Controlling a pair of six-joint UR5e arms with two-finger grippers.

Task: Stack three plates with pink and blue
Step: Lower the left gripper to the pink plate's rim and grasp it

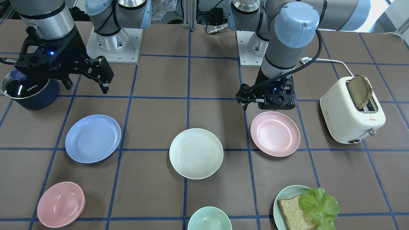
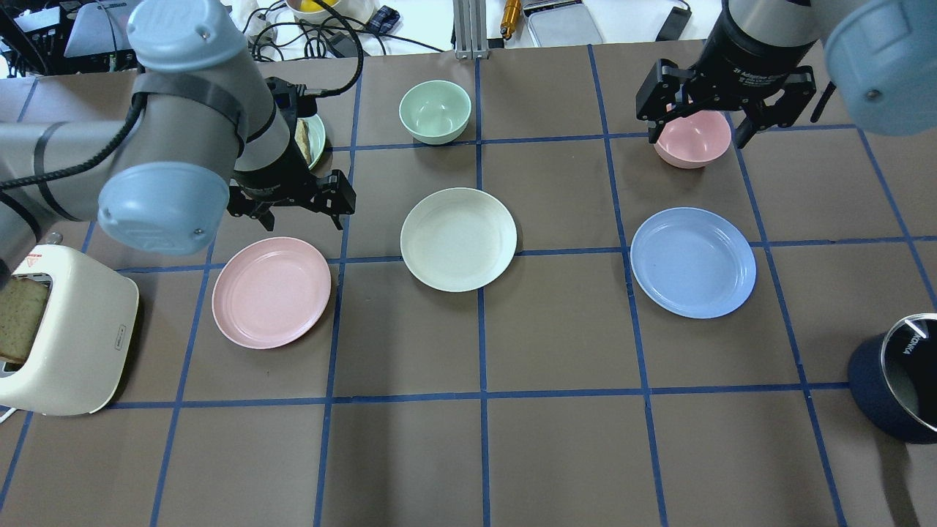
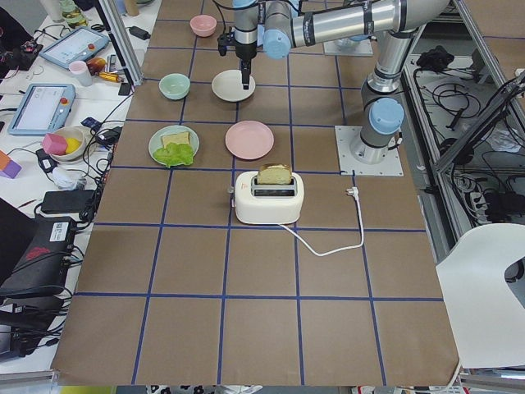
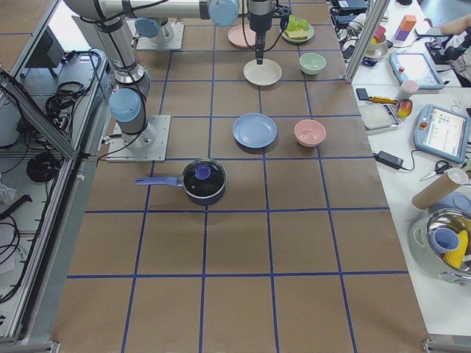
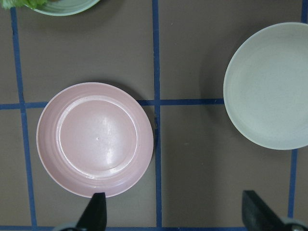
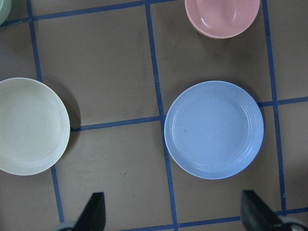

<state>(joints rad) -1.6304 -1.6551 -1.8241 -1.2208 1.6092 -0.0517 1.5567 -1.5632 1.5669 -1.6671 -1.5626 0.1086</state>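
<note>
The table is brown with blue tape lines, and desks full of wires stand around it. The white plate lies in the middle. The pink plate lies flat on the robot's left of the white plate. The blue plate lies on its right. None of them touch. The left gripper hangs above the pink plate, spread wide and holding nothing. The plate sits by one finger, not mid-gap. The right gripper is spread wide too and holds nothing, up above the blue plate.
</note>
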